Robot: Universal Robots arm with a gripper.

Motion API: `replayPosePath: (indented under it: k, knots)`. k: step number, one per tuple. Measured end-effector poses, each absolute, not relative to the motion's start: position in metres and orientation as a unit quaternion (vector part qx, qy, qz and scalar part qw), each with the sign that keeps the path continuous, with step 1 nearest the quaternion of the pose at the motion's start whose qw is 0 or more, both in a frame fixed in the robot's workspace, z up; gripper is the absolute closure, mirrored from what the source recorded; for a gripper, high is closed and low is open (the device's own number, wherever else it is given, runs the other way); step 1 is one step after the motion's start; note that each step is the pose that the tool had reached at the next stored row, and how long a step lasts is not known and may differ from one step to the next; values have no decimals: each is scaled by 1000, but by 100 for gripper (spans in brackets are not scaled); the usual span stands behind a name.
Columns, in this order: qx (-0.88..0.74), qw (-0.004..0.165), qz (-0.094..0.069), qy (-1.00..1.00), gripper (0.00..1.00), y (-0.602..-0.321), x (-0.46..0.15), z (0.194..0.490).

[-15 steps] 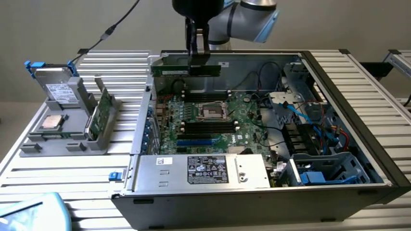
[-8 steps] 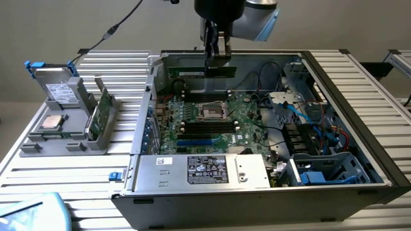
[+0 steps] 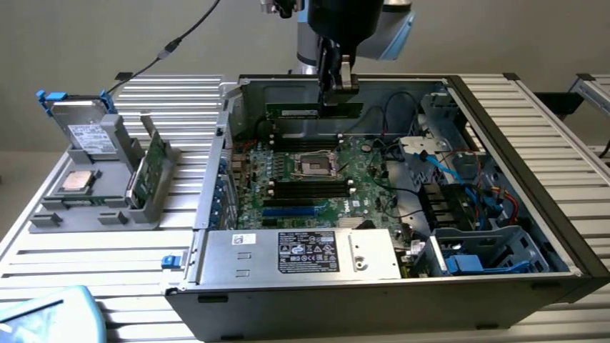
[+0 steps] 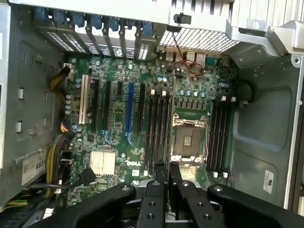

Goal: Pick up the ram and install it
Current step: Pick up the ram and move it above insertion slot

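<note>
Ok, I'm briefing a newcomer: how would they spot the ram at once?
Find the open computer case with the big green motherboard on its floor. Above it hangs the gripper, jaws shut on the ram: a long, narrow green stick held level, unlike the taller green card standing in the grey holder outside the case.

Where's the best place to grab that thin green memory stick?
Probably by its upper long edge, from above, pinching the flat faces, as the gripper does now: the ram hangs on edge, leaving its lower edge free over the motherboard.
</note>
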State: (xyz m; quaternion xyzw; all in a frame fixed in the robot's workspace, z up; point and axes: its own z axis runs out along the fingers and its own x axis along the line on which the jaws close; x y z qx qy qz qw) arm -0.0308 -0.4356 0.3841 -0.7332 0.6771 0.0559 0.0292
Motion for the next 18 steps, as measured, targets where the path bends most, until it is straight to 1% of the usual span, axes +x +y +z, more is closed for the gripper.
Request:
replayPosePath:
  k: [7, 18]
  knots:
    - [-733, 29, 56, 677, 86, -423, -27, 372]
    - [-733, 29, 56, 677, 86, -422, -27, 370]
